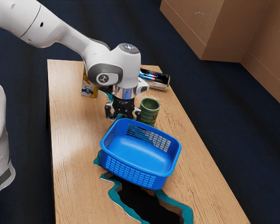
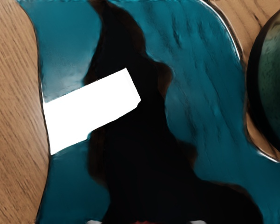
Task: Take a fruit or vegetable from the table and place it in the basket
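1. Near the far end of the table (image 1: 65, 140), toward the exterior view's left edge, stood a yellow carton (image 1: 89, 88), apart from the arm's likely path.
2. Next came the gripper (image 1: 123, 116), low over the patterned cloth (image 2: 195, 93), its fingers standing apart and clamped on nothing. The step in hand was judged to be lining up a grasp.
3. Which thing was the fruit or vegetable could not be told; a red patch (image 2: 144, 222) just under the hand might have been part of it. The arm would have done well to confirm that, centre the fingers on its widest part, descend straight and close gently. A white patch (image 2: 91, 112) lay over the cloth, unidentified.
4. The blue basket (image 1: 140, 151) sat toward the table's near end, just in front of the gripper; a lift above its rim had to precede any sideways move.
5. The green mug (image 1: 149, 111) stood close by, at the wrist view's right edge, and a careless swing could have toppled it.
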Motion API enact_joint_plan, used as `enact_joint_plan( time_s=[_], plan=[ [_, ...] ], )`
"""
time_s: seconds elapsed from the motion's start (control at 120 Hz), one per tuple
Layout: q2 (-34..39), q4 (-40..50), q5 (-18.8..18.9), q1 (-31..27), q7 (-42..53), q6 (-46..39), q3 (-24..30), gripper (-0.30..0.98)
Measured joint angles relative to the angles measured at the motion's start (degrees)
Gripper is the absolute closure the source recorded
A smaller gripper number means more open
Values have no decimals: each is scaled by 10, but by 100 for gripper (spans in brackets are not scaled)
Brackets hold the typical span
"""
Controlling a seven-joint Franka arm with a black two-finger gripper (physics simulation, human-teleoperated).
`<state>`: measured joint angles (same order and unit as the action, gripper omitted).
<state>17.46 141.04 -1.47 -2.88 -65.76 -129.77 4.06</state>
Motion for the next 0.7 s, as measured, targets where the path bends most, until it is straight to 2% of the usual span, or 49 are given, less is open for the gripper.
enact_joint_plan(
  time_s=[0.317, 0.7],
  plan=[
    [43, -6, 2, 1, 15, 5, 9, 58],
    [104, -63, 8, 0, 28, 52, 33, 60]
  ],
)
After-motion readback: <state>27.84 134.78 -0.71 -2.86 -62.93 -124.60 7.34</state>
